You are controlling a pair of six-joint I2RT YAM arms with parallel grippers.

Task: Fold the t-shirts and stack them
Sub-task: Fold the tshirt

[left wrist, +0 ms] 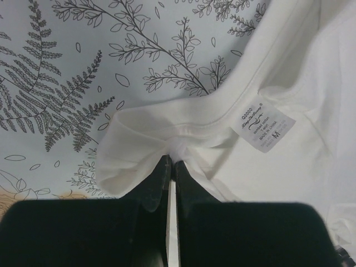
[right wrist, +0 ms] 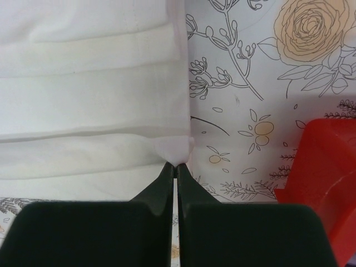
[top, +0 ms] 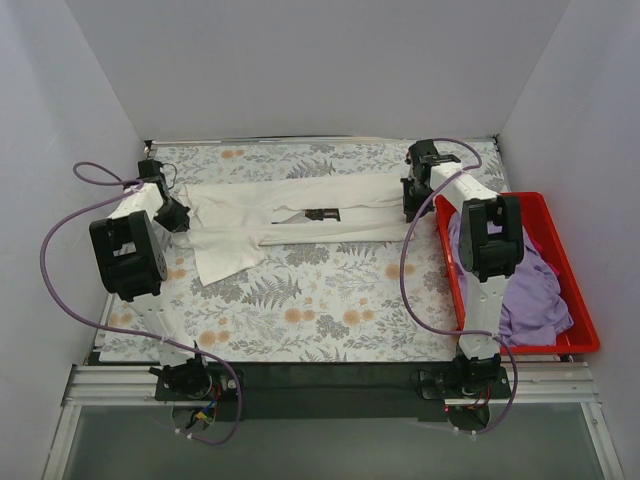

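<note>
A white t-shirt [top: 300, 212] lies stretched in a long band across the far half of the table, a bit of its black graphic [top: 322, 213] showing in a fold. My left gripper [left wrist: 171, 162] is shut on the shirt's collar [left wrist: 194, 125] beside the size label [left wrist: 263, 126]. At the band's other end my right gripper [right wrist: 176, 166] is shut on a corner of the white t-shirt [right wrist: 89, 100]. From above, the left gripper [top: 186, 215] and right gripper [top: 411, 208] hold opposite ends. A lavender t-shirt [top: 530, 290] lies crumpled in the red bin [top: 578, 300].
A floral tablecloth [top: 300, 310] covers the table. The red bin [right wrist: 322, 172] stands along the right edge, close to the right arm. Grey walls close in the back and both sides. Purple cables loop beside each arm.
</note>
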